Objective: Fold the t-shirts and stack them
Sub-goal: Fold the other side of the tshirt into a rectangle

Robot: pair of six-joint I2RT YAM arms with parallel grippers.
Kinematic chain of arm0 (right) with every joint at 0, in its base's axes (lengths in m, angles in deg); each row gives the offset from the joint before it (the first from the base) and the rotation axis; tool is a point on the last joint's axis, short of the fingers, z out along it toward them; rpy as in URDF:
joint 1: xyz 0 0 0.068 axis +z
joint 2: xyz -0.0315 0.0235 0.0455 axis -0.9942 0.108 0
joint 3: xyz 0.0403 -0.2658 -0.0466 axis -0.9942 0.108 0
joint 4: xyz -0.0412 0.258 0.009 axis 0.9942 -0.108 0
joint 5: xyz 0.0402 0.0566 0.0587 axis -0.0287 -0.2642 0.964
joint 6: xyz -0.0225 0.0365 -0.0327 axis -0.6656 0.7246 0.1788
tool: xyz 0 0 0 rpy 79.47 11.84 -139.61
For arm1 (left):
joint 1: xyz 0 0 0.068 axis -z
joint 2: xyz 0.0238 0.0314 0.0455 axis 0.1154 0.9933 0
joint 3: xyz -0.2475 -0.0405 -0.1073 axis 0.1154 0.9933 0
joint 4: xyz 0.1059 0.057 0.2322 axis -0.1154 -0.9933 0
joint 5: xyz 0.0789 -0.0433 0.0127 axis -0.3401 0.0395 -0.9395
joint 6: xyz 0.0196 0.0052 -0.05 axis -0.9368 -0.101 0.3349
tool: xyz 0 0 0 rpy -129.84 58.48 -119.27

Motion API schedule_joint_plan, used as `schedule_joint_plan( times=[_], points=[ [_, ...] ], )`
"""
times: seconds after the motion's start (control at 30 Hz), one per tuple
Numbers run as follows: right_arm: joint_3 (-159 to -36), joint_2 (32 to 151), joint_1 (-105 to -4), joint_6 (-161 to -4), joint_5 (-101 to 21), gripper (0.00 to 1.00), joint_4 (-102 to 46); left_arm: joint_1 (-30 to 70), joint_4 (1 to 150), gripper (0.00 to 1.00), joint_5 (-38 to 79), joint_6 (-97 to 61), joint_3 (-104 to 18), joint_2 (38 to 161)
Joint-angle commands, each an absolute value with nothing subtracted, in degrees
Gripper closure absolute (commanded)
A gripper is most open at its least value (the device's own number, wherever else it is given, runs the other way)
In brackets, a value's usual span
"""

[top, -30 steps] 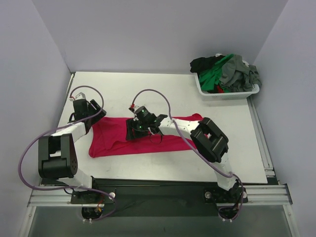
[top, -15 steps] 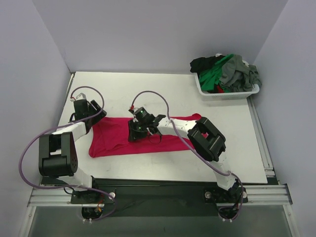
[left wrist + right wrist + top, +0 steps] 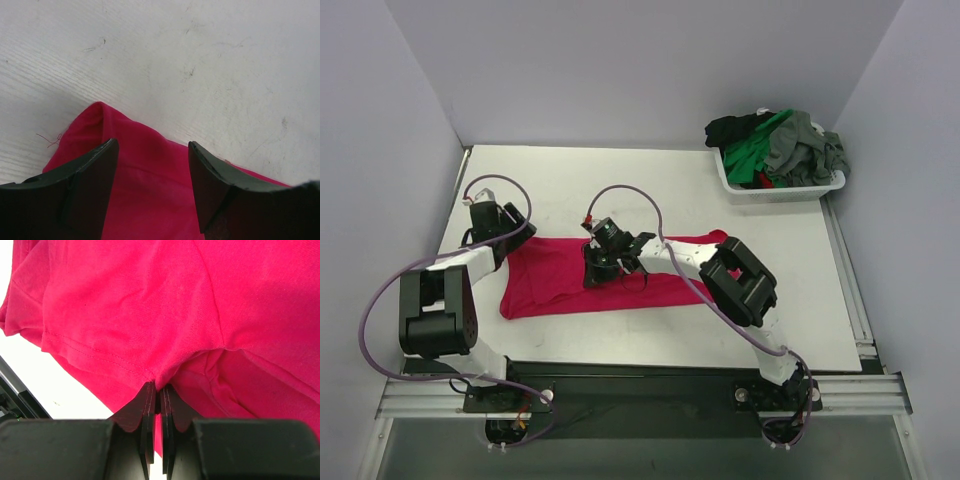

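A crimson-red t-shirt [image 3: 545, 280] lies spread across the near middle of the table, partly folded. My right gripper [image 3: 595, 275] is down on its middle, shut on a pinched fold of the red cloth [image 3: 160, 375]. At the shirt's far-left corner my left gripper [image 3: 512, 243] stands open, its two black fingers [image 3: 95, 170] straddling the red corner [image 3: 145, 165] with cloth between them. More t-shirts, green [image 3: 752, 150], grey [image 3: 800, 145] and black [image 3: 730, 128], are heaped in the basket at the back right.
A white plastic basket [image 3: 775, 190] stands at the table's far-right corner. Grey walls close in the left, back and right sides. The right arm's elbow [image 3: 740, 280] hovers over the shirt's right end. Cables loop over both arms.
My right gripper has closed from open onto a fold of the red shirt. It has hardly shifted. The left arm has stayed put.
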State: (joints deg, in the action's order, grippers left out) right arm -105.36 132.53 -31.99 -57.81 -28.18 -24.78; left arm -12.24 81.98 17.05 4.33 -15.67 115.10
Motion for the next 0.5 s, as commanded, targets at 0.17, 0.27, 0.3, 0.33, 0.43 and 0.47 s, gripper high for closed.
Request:
schedule_joint_plan(
  times=[0.17, 0.27, 0.3, 0.33, 0.43, 0.47],
  points=[
    [-103.8, 125.7, -32.1, -57.1, -26.6, 1.0, -26.3, -12.0, 84.2, 0.32, 17.2, 4.5, -18.4, 116.8],
    [-103.1, 124.7, -32.4, -57.1, -26.5, 1.0, -26.3, -11.9, 83.7, 0.32, 17.0, 4.5, -18.8, 117.5],
    [-102.7, 124.5, -32.5, -57.1, -26.5, 1.0, -26.3, -12.0, 83.7, 0.32, 17.0, 4.5, -18.9, 117.7],
    [-102.5, 124.3, -32.6, -57.1, -26.5, 1.0, -26.3, -12.0, 83.4, 0.32, 17.0, 4.5, -19.1, 118.1],
    [-101.9, 123.8, -33.0, -57.1, -26.6, 1.0, -26.3, -12.0, 82.8, 0.32, 16.4, 4.4, -19.7, 118.8],
    [-101.6, 123.7, -33.3, -57.1, -26.5, 1.0, -26.3, -12.0, 82.6, 0.32, 16.4, 4.3, -19.9, 119.0]
  ],
)
